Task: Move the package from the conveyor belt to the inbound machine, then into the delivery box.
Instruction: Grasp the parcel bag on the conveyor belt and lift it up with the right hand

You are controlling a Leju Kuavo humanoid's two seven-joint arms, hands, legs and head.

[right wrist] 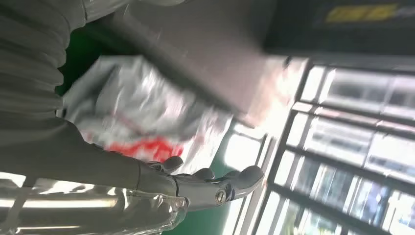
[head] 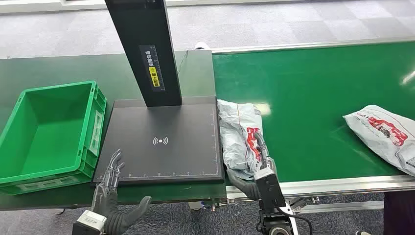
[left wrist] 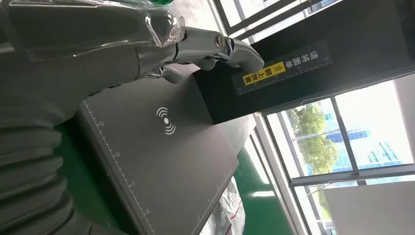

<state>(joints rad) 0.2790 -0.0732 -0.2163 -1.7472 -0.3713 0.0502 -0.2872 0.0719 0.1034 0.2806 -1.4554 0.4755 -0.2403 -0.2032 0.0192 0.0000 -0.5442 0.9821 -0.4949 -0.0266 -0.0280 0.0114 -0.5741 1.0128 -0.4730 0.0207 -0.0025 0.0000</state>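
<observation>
A white package with red print [head: 239, 134] lies on the green conveyor belt [head: 313, 112], right beside the black inbound machine's flat plate [head: 161, 156]. My right hand [head: 259, 159] is at the package's near end, fingers stretched out over its right side and thumb spread low by its near edge; it has no closed grip. In the right wrist view the blurred package [right wrist: 142, 112] lies just beyond the outstretched fingers [right wrist: 220, 183]. My left hand [head: 112, 188] hovers open at the plate's front left corner, its fingers [left wrist: 215, 46] straight over the plate [left wrist: 161, 156].
A green delivery box [head: 93, 147] stands empty to the left of the plate. The machine's black post [head: 147, 49] rises behind the plate. A second white package [head: 386, 132] lies on the belt at the far right. The belt's metal rail [head: 342, 185] runs along the front.
</observation>
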